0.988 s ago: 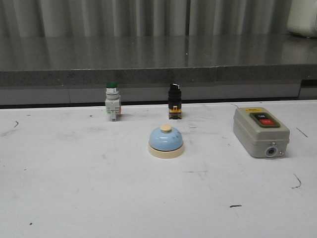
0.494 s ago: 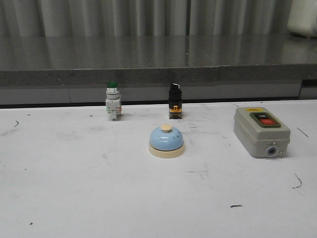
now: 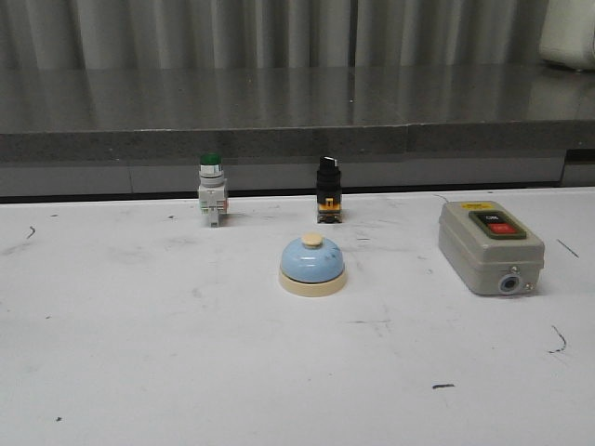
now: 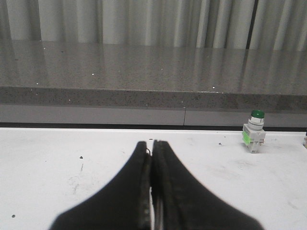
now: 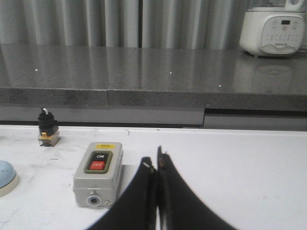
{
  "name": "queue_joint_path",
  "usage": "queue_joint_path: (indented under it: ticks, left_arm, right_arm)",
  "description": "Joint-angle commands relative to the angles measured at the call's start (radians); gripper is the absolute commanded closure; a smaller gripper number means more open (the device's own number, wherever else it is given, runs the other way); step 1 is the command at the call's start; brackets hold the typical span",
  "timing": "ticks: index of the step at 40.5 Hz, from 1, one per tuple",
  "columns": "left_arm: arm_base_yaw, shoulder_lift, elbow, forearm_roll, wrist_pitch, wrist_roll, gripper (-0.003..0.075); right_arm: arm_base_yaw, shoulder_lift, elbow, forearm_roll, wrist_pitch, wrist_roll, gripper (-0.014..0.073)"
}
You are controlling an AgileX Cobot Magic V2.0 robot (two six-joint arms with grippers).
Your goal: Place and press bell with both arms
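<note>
The light-blue bell (image 3: 312, 264) with cream base and cream button stands upright in the middle of the white table. Its edge also shows in the right wrist view (image 5: 6, 177). No arm shows in the front view. My left gripper (image 4: 151, 143) is shut and empty, low over the table, with the bell out of its view. My right gripper (image 5: 155, 160) is shut and empty, well short of the grey switch box (image 5: 98, 173), apart from the bell.
A green-capped pushbutton (image 3: 211, 190) and a black selector switch (image 3: 327, 189) stand behind the bell. The grey switch box (image 3: 489, 245) lies to the right. A dark stone ledge (image 3: 297, 130) runs along the table's far edge. A white appliance (image 5: 274, 27) stands on it.
</note>
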Motion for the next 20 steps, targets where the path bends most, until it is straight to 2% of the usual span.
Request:
queue_joint_path:
  ticks: [1,20]
  left_arm:
    - [-0.007,-0.016,0.023,-0.007,-0.087,-0.004,0.074]
    - [-0.007,-0.016,0.023,-0.007,-0.087,-0.004,0.074]
  right_arm:
    - [-0.009,-0.018,-0.007,0.0,-0.078,-0.012,0.0663]
    - [-0.008,-0.018,-0.007,0.0,-0.066,0.004,0.0663]
